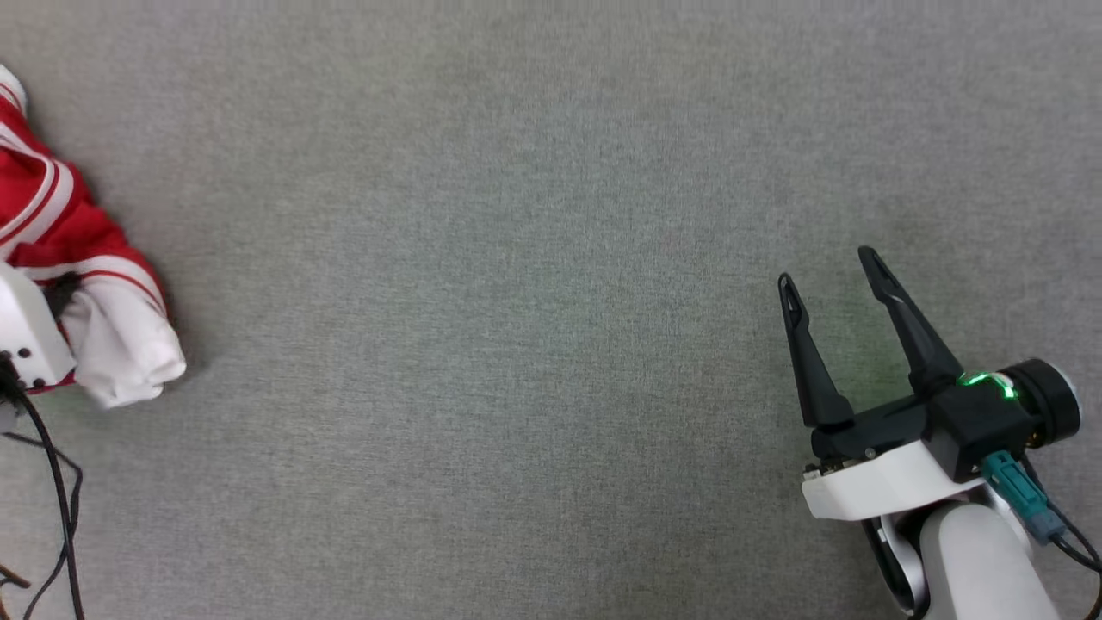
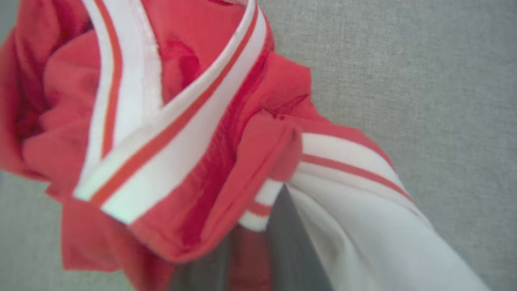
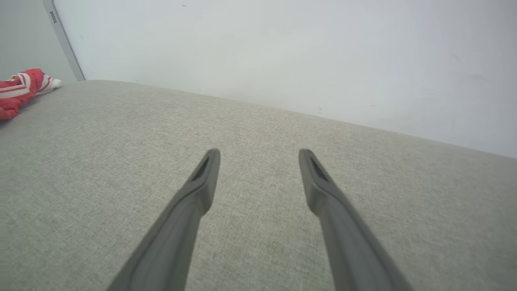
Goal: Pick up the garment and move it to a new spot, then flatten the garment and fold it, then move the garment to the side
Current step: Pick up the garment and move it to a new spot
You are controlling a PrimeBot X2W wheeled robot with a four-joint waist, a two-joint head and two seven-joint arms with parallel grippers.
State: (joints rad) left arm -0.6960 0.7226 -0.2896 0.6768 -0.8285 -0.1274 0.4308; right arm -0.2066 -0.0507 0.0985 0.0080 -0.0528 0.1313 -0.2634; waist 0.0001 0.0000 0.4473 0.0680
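The garment (image 1: 60,232) lies bunched at the far left of the grey surface, red with white sleeves and red-white striped trim. Its lettering is hidden in the folds. In the left wrist view the garment (image 2: 194,133) is crumpled close up, and my left gripper (image 2: 250,250) has its dark fingers (image 2: 284,238) drawn close, with a red fold pinched between them. In the head view the white left wrist housing (image 1: 26,336) sits against the white sleeve. My right gripper (image 1: 831,275) hovers open and empty at the lower right, far from the garment (image 3: 18,91).
A grey fabric surface (image 1: 516,301) spreads across the whole head view. Black cables (image 1: 60,499) hang by the left wrist. In the right wrist view a white wall (image 3: 282,52) rises behind the surface's far edge, with a grey post (image 3: 62,40) at the left.
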